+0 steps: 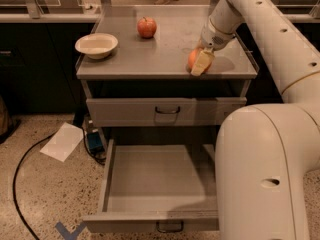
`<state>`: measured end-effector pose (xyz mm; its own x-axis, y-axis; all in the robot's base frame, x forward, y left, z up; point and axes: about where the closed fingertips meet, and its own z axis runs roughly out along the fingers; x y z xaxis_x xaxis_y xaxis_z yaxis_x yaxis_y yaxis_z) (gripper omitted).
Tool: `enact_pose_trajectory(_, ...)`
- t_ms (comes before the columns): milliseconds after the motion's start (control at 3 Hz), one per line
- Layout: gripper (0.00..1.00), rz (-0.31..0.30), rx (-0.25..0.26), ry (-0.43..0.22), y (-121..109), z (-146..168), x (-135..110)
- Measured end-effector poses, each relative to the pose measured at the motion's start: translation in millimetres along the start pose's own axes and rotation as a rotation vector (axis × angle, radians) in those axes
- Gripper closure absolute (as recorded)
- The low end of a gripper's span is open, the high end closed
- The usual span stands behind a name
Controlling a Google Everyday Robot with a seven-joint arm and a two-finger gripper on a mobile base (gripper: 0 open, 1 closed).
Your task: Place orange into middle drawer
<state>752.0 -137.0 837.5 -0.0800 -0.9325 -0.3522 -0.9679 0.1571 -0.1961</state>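
The orange [192, 58] sits on the right part of the grey cabinet top [160, 54], near its front edge. My gripper [198, 65] comes down from the upper right and is at the orange, covering its right side, so only the left part of the fruit shows. The middle drawer [150, 223] is pulled out far below the top, and its grey inside holds nothing. Its dark wire handle [170, 227] shows at the front.
A red apple [146, 27] stands at the back of the top and a white bowl [96, 45] at its left. The upper drawer [165, 112] is closed. My white body [265, 174] stands beside the open drawer's right side. A paper sheet [62, 141] and a black cable [20, 174] lie on the floor at left.
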Motion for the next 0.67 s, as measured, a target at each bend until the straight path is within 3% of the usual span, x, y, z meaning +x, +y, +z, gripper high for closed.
enact_pose_trajectory(333,0.89,0.003,0.005,-0.032,3.1,-8.0,-3.1)
enact_pose_trajectory(667,1.00,-0.003,0.025,-0.134,17.4,-37.7,-10.4)
